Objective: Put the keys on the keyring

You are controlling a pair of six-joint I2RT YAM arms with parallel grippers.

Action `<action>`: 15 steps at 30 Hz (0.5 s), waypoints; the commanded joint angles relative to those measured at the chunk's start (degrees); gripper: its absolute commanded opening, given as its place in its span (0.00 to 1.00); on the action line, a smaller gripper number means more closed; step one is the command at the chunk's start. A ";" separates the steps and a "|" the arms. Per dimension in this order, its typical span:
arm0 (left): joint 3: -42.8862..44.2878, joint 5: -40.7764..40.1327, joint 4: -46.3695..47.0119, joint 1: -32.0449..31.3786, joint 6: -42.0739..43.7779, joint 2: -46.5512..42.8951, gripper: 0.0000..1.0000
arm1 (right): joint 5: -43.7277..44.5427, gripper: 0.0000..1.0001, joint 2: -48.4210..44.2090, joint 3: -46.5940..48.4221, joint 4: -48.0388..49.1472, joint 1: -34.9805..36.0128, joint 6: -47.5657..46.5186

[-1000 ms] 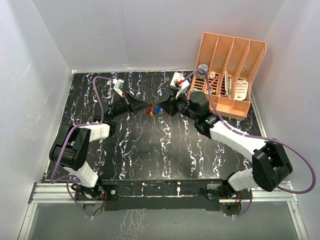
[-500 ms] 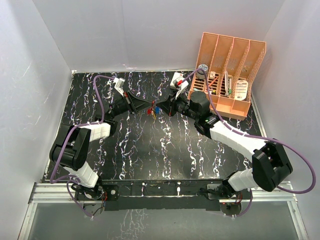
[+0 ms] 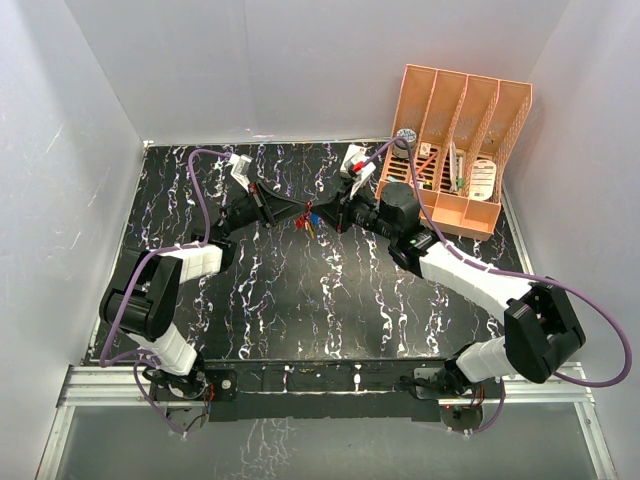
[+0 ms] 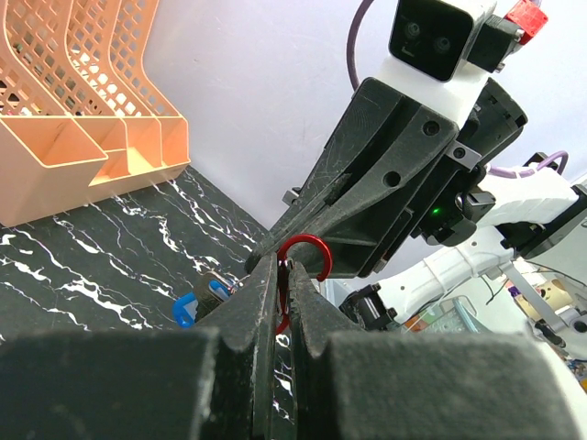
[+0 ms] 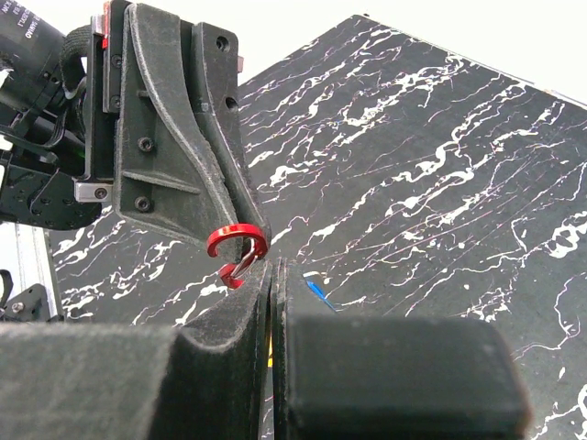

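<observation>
- The keyring [image 4: 303, 249], a thin red loop, is held in the air above the middle of the table [image 3: 300, 310]. Its lower end is pinched and its curved upper end stands free.
- The left gripper [image 4: 278, 280] holds it, with the jaws pressed together on the loop and only a narrow gap showing.
- From above, the keys [image 3: 311, 221] show as a small red, blue and yellow cluster between the two gripper tips. In the left wrist view a blue-headed key [image 4: 187, 310] sits just below and beside the ring.
- The right gripper [image 5: 272, 275] faces the ring tip to tip, its jaws closed to a hairline slit. A sliver of yellow shows in the slit, and a blue bit beside it suggests it grips the blue key, though the hold itself is hidden.
- By my judgement, ring and blue key are each in a gripper and lined up close. Only the red and yellow keys hang at the loop, so the threading is not yet done.
- A peach organiser [image 3: 470, 130] stands at the far right, well apart.
</observation>
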 commanded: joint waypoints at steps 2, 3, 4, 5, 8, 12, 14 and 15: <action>2.40 -0.57 17.58 -0.43 -0.24 -0.54 0.00 | -0.80 0.00 -0.38 0.97 4.49 0.31 -1.28; 2.41 -0.57 17.56 -0.48 -0.25 -0.56 0.00 | -0.85 0.00 -0.45 0.87 4.48 0.38 -1.28; 2.36 -0.57 17.55 -0.51 -0.23 -0.57 0.00 | -0.88 0.00 -0.43 0.84 4.48 0.38 -1.32; 2.40 -0.57 17.55 -0.50 -0.23 -0.51 0.00 | -0.93 0.00 -0.43 0.80 4.52 0.46 -1.42; 2.45 -0.64 17.56 -0.50 -0.20 -0.45 0.00 | -1.20 0.00 -0.62 0.63 4.37 0.54 -1.63; 2.67 -0.74 17.55 -0.50 -0.22 -0.23 0.00 | -1.29 0.00 -0.93 0.24 4.24 0.70 -1.90; 2.62 -0.83 17.60 -0.51 -0.13 -0.21 0.00 | -1.39 0.00 -1.02 0.14 4.21 0.70 -2.03; 2.65 -0.88 17.63 -0.50 -0.19 -0.16 0.00 | -1.50 0.00 -1.04 0.06 4.21 0.73 -2.11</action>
